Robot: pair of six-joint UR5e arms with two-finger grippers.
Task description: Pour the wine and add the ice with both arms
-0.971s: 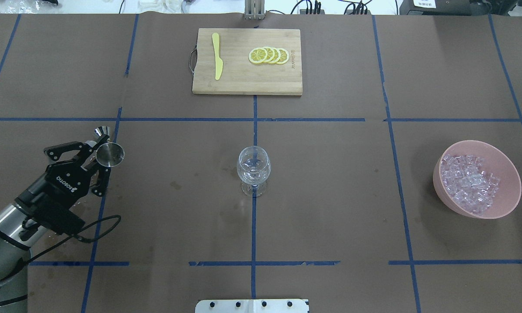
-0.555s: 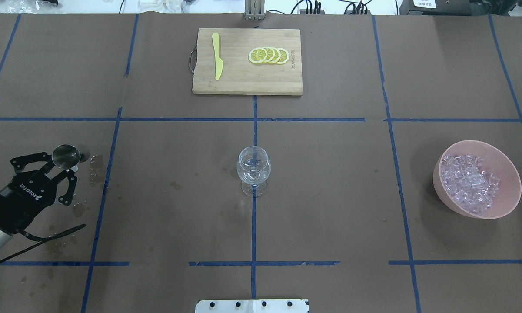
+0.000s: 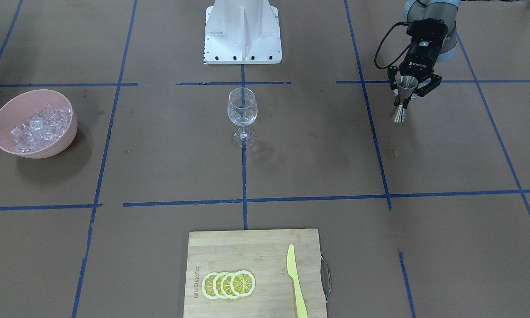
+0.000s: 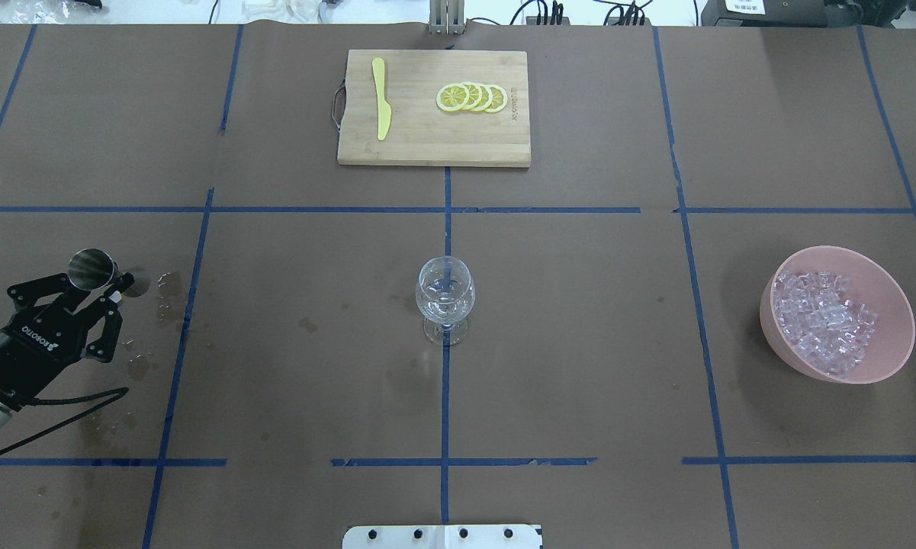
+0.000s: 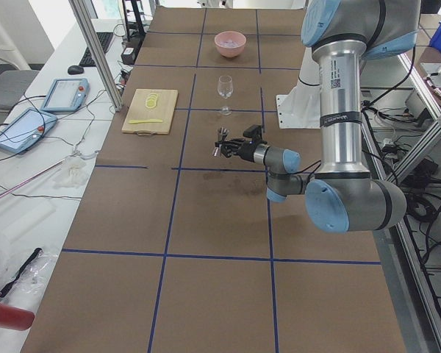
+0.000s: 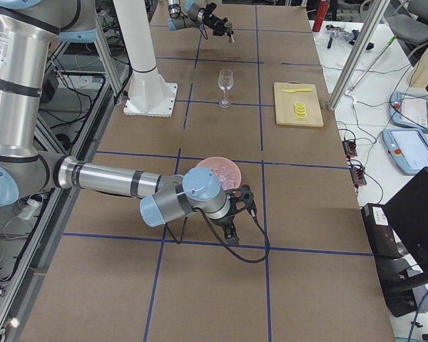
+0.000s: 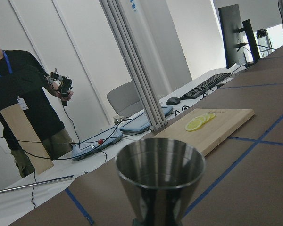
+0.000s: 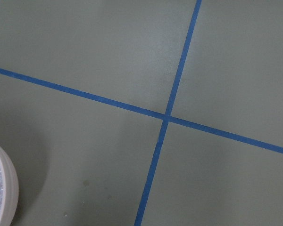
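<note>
My left gripper (image 4: 111,288) is shut on a steel jigger (image 4: 91,268) at its waist and holds it upright at the table's left side. The jigger's foot (image 3: 398,115) is well above the paper. The jigger's cup fills the lower middle of the left wrist view (image 7: 160,176). The wine glass (image 4: 445,293) stands at the table's centre with a little clear liquid in it. The ice (image 4: 824,314) is heaped in a pink bowl (image 4: 888,297) at the right. My right gripper (image 6: 241,214) hangs beside the bowl (image 6: 217,171), seen only from the side; it is open.
A wooden cutting board (image 4: 419,141) at the far middle carries lemon slices (image 4: 471,97) and a yellow knife (image 4: 381,99). Wet spots (image 4: 164,293) mark the paper near the left gripper. The white pedestal (image 3: 242,31) stands at the robot's edge. The bowl's rim shows in the right wrist view (image 8: 4,188).
My left arm has drawn back to the left with the jigger. The jigger has gone from tilted to upright and has come down lower.
</note>
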